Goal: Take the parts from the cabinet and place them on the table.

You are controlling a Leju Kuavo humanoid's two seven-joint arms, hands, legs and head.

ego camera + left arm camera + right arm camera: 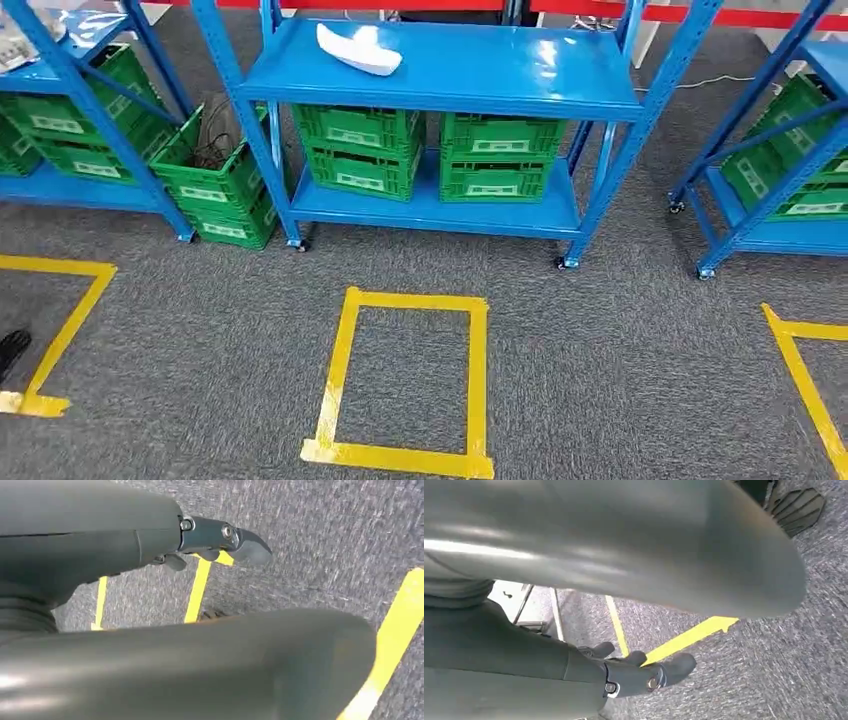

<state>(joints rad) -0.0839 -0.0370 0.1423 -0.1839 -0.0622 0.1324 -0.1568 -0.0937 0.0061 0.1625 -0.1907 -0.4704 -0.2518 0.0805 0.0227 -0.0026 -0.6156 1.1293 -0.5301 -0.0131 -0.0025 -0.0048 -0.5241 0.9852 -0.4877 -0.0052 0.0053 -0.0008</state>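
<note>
Item one: the blue cabinet (440,75) you face in the head view, a wheeled rack with two shelves. On its upper shelf, toward the left, lies the white part (358,48), flat and alone. On its lower shelf sit two stacks of green crates (430,155), side by side.

Item two: neighbouring blue racks (770,190) to either side, also loaded with green crates; one green crate with dark cables (215,135) in it leans between the left rack and your cabinet.

Item three: grey carpet with a yellow tape rectangle (400,385) marked in front of the cabinet, and parts of further tape outlines left and right.

Item four: your left hand (220,542), seen from its wrist camera above the carpet and tape; it holds nothing, fingers loosely apart.

Item five: your right hand (644,670), likewise above the carpet near a yellow strip; it holds nothing, fingers lightly curved and apart.
</note>
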